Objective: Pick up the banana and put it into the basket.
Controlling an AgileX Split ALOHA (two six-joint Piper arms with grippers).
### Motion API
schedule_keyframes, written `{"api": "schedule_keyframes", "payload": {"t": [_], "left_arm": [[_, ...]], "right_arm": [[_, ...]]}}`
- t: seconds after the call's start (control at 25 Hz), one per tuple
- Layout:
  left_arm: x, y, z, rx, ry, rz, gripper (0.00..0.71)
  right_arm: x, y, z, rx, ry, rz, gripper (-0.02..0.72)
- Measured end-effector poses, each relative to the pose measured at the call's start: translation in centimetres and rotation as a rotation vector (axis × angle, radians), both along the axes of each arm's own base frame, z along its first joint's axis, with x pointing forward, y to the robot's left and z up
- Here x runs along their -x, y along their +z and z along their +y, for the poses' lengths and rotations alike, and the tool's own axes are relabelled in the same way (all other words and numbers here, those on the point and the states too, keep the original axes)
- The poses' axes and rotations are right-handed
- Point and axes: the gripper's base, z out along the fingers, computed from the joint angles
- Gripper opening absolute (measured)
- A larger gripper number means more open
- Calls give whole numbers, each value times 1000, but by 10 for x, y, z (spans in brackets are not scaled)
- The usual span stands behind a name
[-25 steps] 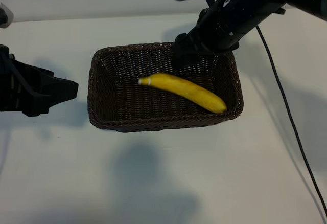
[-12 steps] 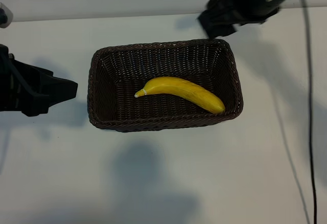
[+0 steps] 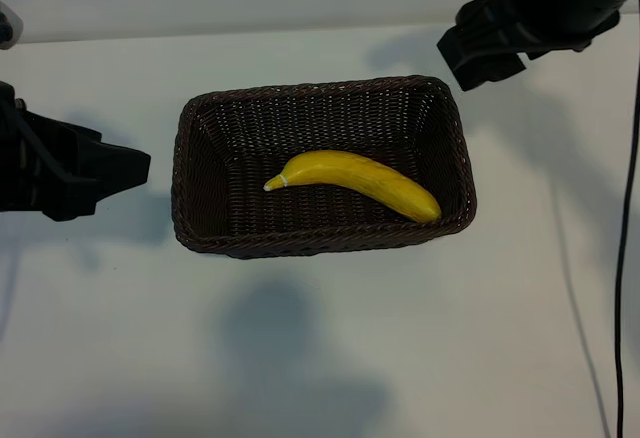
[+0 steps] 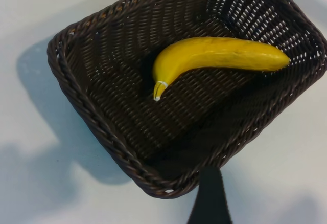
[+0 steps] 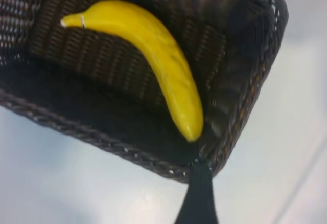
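Banana (image 3: 352,182) lying flat on the bottom of the basket (image 3: 190,173), stem tip toward the left arm's side, thick end close to the wall on the right arm's side, near the front corner. Basket standing on the white desk (image 3: 320,358), about in the middle between the two arms. Right gripper (image 3: 480,46) up above the desk, just beyond the far right corner of the basket, apart from it, holding nothing; jaws not clearly seen, so cannot tell from the pictures alone, but apart. Left gripper (image 3: 128,170) parked high beside the left wall of the basket, not touching it, jaws apart and empty. Black cable (image 3: 628,258) hanging along the right edge.
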Motion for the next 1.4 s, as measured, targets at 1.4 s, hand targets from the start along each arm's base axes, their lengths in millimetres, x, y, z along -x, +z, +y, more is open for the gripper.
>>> {"api": "schedule_keyframes", "payload": {"t": [1.4], "left_arm": [[0,-1,1,-18,1,-5,574]], "right_arm": [[23,25,-7,-63,14,-23,596]]}}
